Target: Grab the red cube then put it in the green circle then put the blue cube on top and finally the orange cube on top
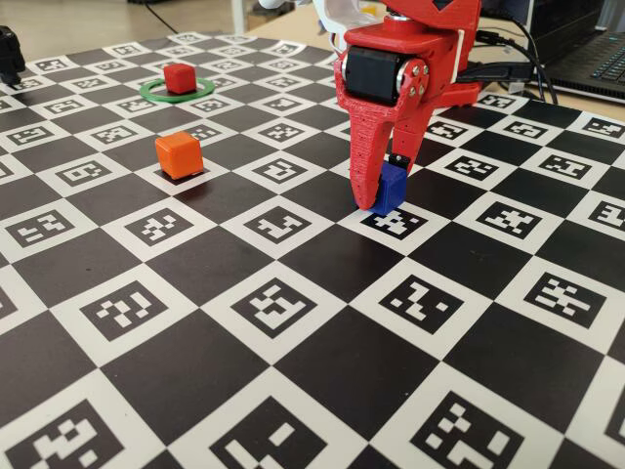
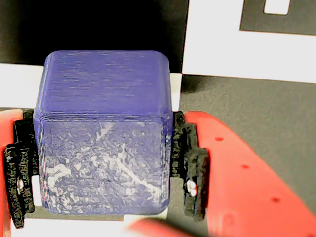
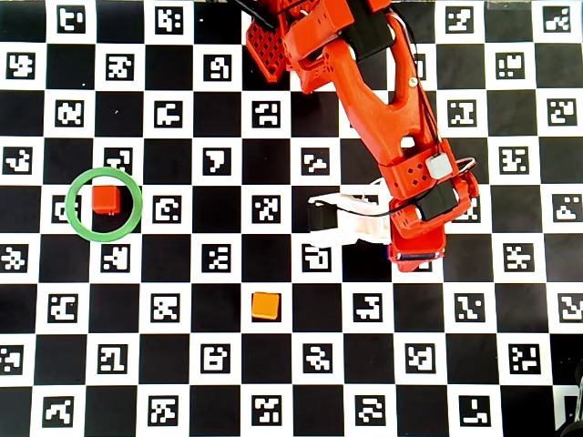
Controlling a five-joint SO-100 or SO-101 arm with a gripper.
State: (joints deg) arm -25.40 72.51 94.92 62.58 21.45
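Clamping my claw (image 1: 383,200) on the blue cube (image 2: 103,133), I have a black pad (image 2: 190,163) against each side as it sits low on the checkered board (image 1: 293,391). Its rounded edges and scuffed, whitish-streaked face fill the wrist view. The red cube (image 3: 106,198) sits inside the green circle (image 3: 76,215); the orange cube (image 3: 265,305) lies apart.

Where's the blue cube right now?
The blue cube sits between the gripper fingers on the checkerboard, right of centre in the fixed view, well away from the orange cube.
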